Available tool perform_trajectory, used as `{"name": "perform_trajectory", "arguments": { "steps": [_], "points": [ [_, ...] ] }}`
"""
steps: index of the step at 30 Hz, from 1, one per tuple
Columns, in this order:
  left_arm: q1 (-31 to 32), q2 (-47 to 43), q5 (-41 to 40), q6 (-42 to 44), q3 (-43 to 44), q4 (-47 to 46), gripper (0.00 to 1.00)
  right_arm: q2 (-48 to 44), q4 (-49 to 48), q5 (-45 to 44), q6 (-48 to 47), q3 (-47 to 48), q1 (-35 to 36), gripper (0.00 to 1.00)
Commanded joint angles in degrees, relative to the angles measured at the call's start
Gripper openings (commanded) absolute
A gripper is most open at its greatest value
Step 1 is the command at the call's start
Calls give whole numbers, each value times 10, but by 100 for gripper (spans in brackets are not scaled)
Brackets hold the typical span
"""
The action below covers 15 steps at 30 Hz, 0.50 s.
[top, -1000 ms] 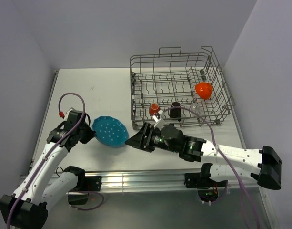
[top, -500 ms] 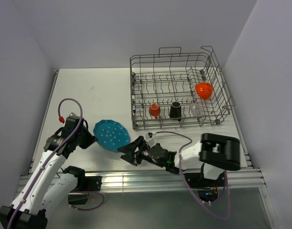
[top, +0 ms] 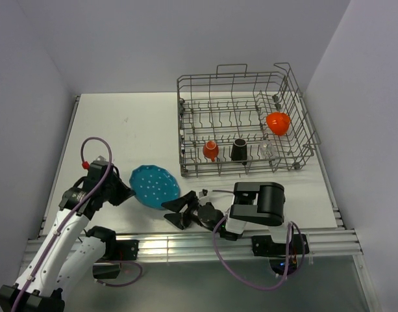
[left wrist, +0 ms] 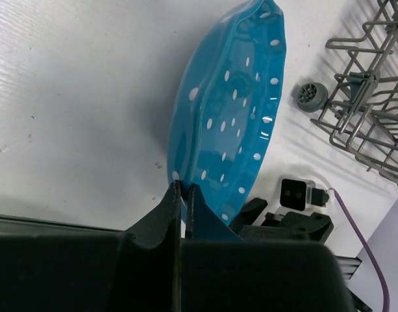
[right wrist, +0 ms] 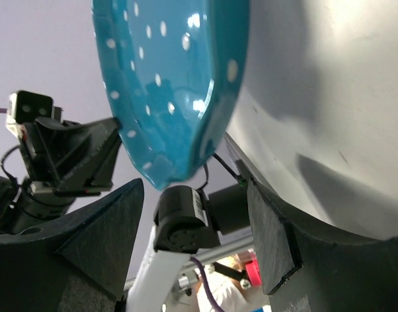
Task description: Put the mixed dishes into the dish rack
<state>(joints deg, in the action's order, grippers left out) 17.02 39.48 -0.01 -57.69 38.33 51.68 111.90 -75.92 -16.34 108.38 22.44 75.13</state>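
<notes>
The left arm is easing toward the near edge since a second ago, and the left pincer (top: 125,190) is staying clamped together on the left rim of the teal white-dotted scalloped plate (top: 154,185), which is tilting up on edge over the worktop (top: 121,123) and drifting slightly rightward. Just right of it, the big change: the right arm is folding back hard toward its base, pulling the right pincer (top: 174,212) down to the plate's near edge. Its fingers are standing well apart, holding nothing, with the plate's lower rim hanging in the gap ahead of them; whether they are touching it I cannot tell. Farther right, the dish rack (top: 182,123) is sitting unchanged, carrying the small orange cup (top: 210,150), dark brown mug (top: 238,149), small clear glass (top: 266,149) and orange-red bowl (top: 277,123).
</notes>
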Motion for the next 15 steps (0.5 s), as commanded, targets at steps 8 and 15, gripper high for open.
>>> {"name": "perform_trajectory", "arguments": {
  "steps": [8,15],
  "points": [
    [-1,-47,64,-14,7,-39,0,61,-250,-54,18,34,4,72],
    [-1,-62,64,-15,-4,-23,0,64,-251,-73,-33,64,1,66]
  ]
}}
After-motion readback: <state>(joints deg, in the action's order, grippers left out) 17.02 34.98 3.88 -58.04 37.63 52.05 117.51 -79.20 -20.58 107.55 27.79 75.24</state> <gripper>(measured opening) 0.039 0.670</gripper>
